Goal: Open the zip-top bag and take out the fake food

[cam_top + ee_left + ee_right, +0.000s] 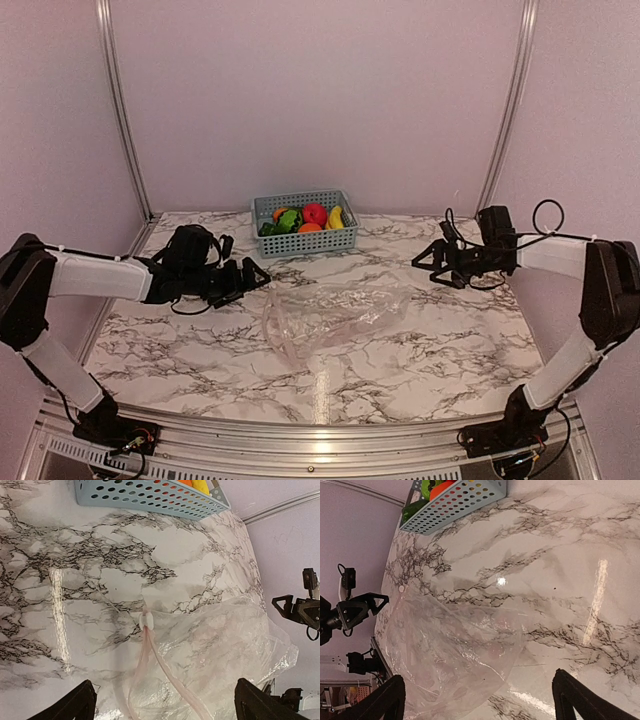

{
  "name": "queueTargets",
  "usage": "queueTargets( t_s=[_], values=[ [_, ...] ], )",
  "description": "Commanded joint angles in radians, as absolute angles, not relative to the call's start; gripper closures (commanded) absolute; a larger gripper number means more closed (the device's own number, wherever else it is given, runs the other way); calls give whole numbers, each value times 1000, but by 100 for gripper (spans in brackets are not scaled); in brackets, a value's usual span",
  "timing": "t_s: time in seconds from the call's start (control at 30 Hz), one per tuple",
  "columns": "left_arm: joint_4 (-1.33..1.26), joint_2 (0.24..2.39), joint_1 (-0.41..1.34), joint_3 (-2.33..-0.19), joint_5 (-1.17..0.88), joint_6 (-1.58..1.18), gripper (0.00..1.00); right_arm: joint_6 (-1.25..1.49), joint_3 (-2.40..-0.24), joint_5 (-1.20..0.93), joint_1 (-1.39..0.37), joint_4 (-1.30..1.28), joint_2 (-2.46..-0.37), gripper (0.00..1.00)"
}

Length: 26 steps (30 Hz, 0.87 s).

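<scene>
The clear zip-top bag (330, 315) lies flat and empty on the marble table in the middle, its zip edge parted and its white slider (145, 621) at the end. It also shows in the right wrist view (450, 655). The fake food (305, 218) sits in the light blue basket (300, 240) at the back: yellow banana, red fruit, orange fruit, green pieces. My left gripper (250, 279) is open and empty, left of the bag. My right gripper (428, 262) is open and empty, right of the bag.
The basket (150, 497) stands against the back wall. Metal frame posts rise at both back corners. A metal rail (320, 435) runs along the table's near edge.
</scene>
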<state>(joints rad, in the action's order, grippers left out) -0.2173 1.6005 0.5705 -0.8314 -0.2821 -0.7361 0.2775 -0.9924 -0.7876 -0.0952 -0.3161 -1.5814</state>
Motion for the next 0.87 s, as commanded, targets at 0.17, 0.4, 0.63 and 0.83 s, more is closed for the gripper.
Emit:
queueTargets(
  t_s=[0.17,0.4,0.63,0.83],
  values=[
    [-25,1293,484,-774,-167,-683,1,251,-941,-739,-23,-330,-1361,1],
    [295,1056,408,-857,-46,-608,1,234,-863,-693,-22,-317,-1145,1],
    [508,846,408,-818,58,-594,1,319,-707,-682,-22,-234,-893,1],
    [566,742,407,-790,72,-589,1,330,-638,-703,-22,-248,-784,1]
  ],
)
